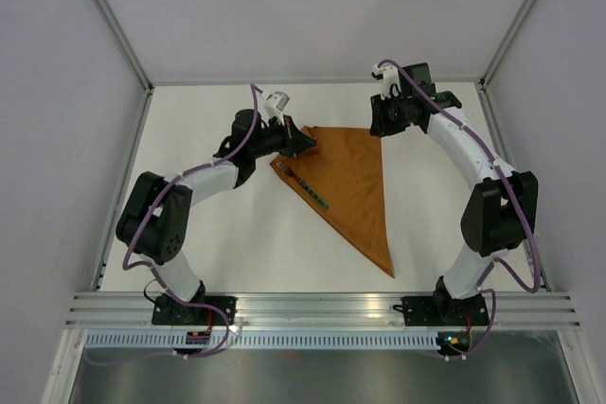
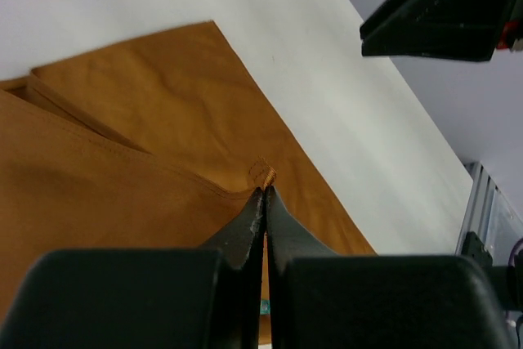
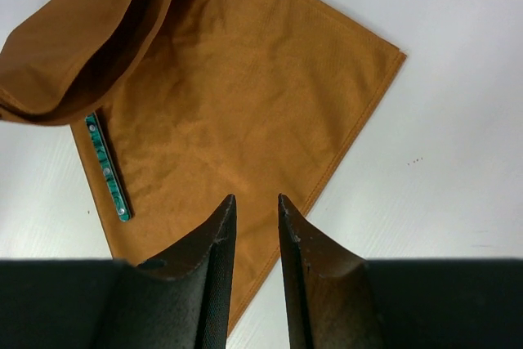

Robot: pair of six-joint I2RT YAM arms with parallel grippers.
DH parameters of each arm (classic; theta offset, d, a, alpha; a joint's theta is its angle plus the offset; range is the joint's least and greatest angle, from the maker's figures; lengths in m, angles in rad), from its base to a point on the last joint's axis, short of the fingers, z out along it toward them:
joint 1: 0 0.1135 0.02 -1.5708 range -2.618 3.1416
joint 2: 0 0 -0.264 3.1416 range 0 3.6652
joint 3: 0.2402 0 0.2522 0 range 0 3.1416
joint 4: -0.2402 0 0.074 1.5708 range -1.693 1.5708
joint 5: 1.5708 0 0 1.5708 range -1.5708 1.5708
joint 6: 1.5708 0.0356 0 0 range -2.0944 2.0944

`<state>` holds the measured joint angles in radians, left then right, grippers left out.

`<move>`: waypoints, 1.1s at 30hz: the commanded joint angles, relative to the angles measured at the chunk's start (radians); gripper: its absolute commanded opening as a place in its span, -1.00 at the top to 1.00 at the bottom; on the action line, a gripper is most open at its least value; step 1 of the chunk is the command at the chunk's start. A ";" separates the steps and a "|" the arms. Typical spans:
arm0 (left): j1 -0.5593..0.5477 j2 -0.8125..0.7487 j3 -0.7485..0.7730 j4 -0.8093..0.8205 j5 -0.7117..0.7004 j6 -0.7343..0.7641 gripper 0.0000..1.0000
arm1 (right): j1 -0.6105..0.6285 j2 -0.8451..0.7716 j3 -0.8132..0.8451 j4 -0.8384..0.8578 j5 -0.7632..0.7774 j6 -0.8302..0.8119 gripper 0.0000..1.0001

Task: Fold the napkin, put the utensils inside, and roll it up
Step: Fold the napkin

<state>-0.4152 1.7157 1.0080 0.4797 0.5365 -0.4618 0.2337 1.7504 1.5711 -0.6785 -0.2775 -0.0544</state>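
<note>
L fingers (image 2: 245,239) pinch napkin (image 2: 163,96) edge; R fingers (image 3: 214,247) parted.

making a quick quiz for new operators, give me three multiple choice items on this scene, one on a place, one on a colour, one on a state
1. Where is the fork?
A on the napkin, near its edge
B on bare table, well away from the cloth
C held in a gripper

2. What colour is the fork's handle?
A red
B teal
C white

3. What is the left gripper doing?
A hanging open
B gripping the fork
C pinching the napkin

Answers:
1 A, the right wrist view shows the fork lying on the cloth beside a raised fold.
2 B, the handle shows teal.
3 C, the left wrist view shows the fingers closed on a fold of cloth.
</note>
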 commanded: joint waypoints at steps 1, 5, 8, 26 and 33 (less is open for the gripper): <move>-0.034 -0.016 -0.026 0.000 0.052 0.084 0.95 | -0.008 -0.049 -0.022 0.033 0.021 -0.009 0.35; -0.063 -0.007 -0.060 -0.003 0.088 0.097 0.95 | -0.010 -0.052 -0.037 0.039 0.021 -0.010 0.35; -0.086 0.010 -0.074 -0.022 0.108 0.110 0.95 | -0.010 -0.049 -0.045 0.042 0.020 -0.010 0.35; -0.169 0.131 -0.097 -0.092 0.077 0.164 0.83 | -0.010 -0.052 -0.086 0.050 0.020 -0.013 0.35; -0.181 0.159 -0.105 -0.090 0.066 0.169 0.66 | -0.010 -0.048 -0.095 0.053 0.018 -0.015 0.35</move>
<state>-0.5873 1.8599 0.9134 0.3698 0.6033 -0.3481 0.2268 1.7416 1.4792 -0.6460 -0.2646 -0.0608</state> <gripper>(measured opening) 0.163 0.324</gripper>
